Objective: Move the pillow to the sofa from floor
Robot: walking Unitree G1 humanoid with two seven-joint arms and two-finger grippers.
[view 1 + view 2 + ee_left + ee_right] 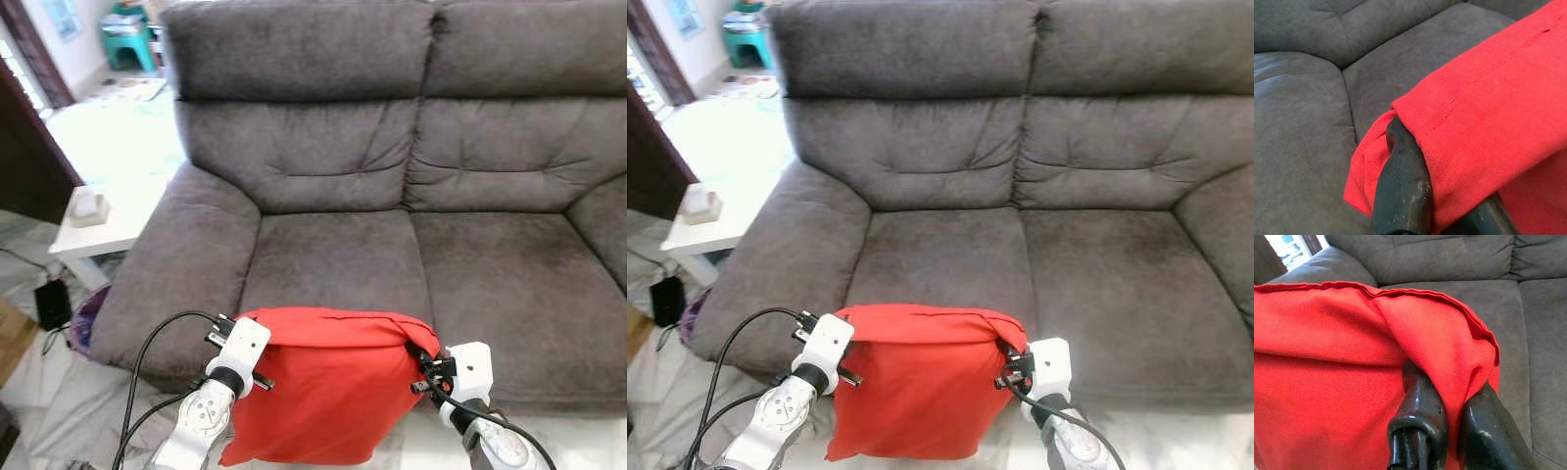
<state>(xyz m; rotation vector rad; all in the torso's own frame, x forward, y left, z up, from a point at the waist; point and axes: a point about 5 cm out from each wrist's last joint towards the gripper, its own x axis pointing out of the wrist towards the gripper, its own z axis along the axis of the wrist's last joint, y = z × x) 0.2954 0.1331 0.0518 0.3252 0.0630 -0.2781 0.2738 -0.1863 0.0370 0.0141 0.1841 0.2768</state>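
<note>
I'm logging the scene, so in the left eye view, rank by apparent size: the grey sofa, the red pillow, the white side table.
1. Grey fabric sofa
2. Red fabric pillow, though it's nearest the camera
3. White side table, partly cut off by the sofa arm

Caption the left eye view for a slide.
Both pincers, left and right, hold a red pillow by its top corners before the grey sofa.

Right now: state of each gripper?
Left gripper: shut on the red pillow, top left corner.
Right gripper: shut on the pillow's top right corner.

place: home living room | evidence: grey sofa, white side table
</note>
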